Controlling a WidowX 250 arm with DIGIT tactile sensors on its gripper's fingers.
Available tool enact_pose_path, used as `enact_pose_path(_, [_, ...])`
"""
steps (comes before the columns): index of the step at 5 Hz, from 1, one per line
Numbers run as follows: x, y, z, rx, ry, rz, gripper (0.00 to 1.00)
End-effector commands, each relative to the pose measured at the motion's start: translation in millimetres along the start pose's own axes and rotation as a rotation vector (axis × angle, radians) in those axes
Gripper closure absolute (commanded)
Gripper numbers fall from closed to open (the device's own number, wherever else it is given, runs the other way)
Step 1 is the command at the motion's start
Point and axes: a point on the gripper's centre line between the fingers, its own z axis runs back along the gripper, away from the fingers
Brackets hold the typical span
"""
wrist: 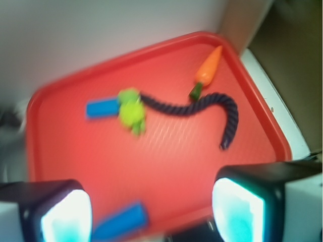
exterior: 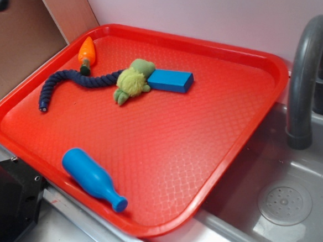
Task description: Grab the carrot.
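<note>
In the wrist view the gripper (wrist: 151, 212) hangs with its two fingers spread wide apart and nothing between them; the pale pads (wrist: 65, 217) sit at the bottom corners of the picture, high above the tray and well apart from every object. The exterior view shows only a dark bit of the gripper at its top left corner.

Closest below it lies the blue bottle (exterior: 92, 178) on its side near the tray's front edge. Farther out, around the middle, a yellow-green plush toy (exterior: 132, 80) touches one end of a flat blue block (exterior: 171, 80), and a dark blue rope (exterior: 70, 83) curves away from the plush toward the far corner. The carrot (exterior: 86, 53) lies in that far corner of the red tray (exterior: 230, 149), just beside the rim, its green stub end touching or nearly touching the rope. A grey tap (exterior: 305, 77) and sink stand beside the tray.

The step in hand appears to be the approach: the carrot is untouched. The next move likely calls for travel across the tray to the far corner, turning the jaws across the carrot's narrow width, and descending without snagging the rope or striking the rim.
</note>
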Motion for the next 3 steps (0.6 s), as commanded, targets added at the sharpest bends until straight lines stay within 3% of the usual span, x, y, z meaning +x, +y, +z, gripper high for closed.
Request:
enact_pose_path(1, [56, 27, -70, 0.089, -0.133, 0.207, 0.00])
enact_pose_path(3, [87, 55, -132, 0.188, -0.097, 0.227, 0.00])
